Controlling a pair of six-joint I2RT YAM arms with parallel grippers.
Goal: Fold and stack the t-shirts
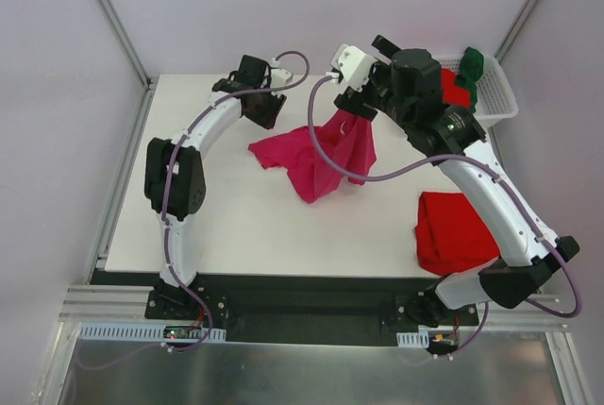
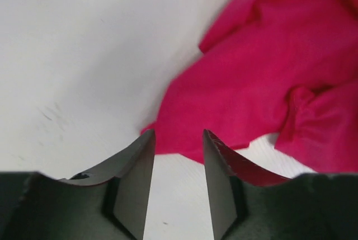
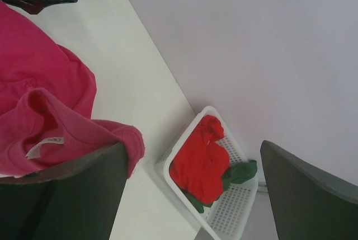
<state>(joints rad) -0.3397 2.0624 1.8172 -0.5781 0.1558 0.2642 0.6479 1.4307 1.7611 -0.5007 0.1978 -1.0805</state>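
We find the left jaws apart and empty beside the magenta t-shirt [image 1: 321, 155], crumpled mid-frame on the table [image 1: 236, 226]. The right jaws stand wide, cloth draped over one, probably for spreading. The folded red t-shirt [image 1: 455, 232], lower right, likely starts the stack.

White table [image 1: 236, 226]: magenta t-shirt [image 1: 321, 155] (crumpled), folded red t-shirt [image 1: 455, 232], basket [image 1: 500, 93].
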